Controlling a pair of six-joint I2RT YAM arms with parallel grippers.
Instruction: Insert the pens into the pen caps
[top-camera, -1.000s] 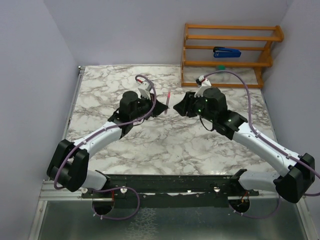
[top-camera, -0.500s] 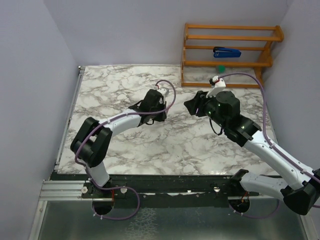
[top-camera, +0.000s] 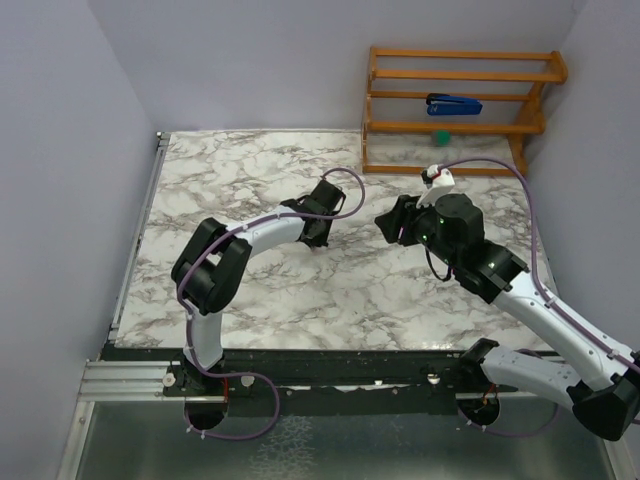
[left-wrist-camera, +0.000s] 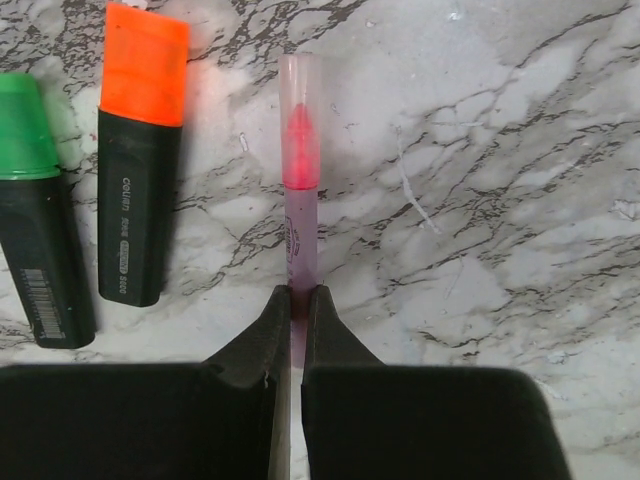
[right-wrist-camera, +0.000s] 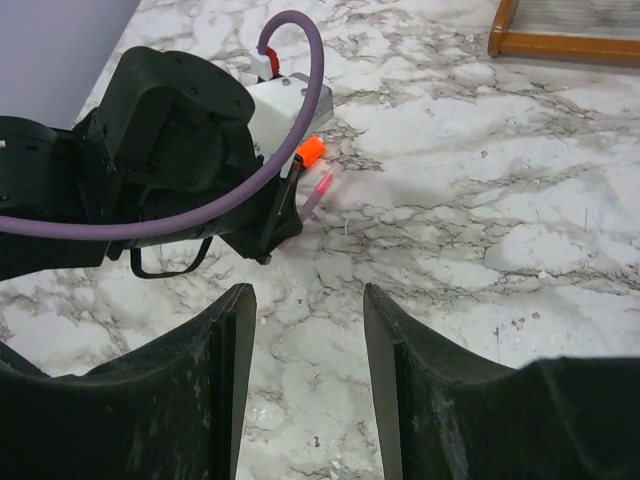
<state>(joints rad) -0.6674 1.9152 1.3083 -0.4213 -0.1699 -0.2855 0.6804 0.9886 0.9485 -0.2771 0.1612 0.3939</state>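
1. A black pen with green end (left-wrist-camera: 40, 240) lies on the bench (left-wrist-camera: 500, 150), near its middle.
2. A black pen with orange end (left-wrist-camera: 135, 170) lies just beside it, parallel.
3. The pink pen (left-wrist-camera: 300, 170) sits right of both, and the left tool (left-wrist-camera: 297, 297) is clenched on its rear end.
4. The right tool (right-wrist-camera: 307, 300) hangs released above the bench, right of centre.

Lavender walls (top-camera: 250, 60) — marble table (top-camera: 220, 170), wooden rack (top-camera: 470, 76) (far right).
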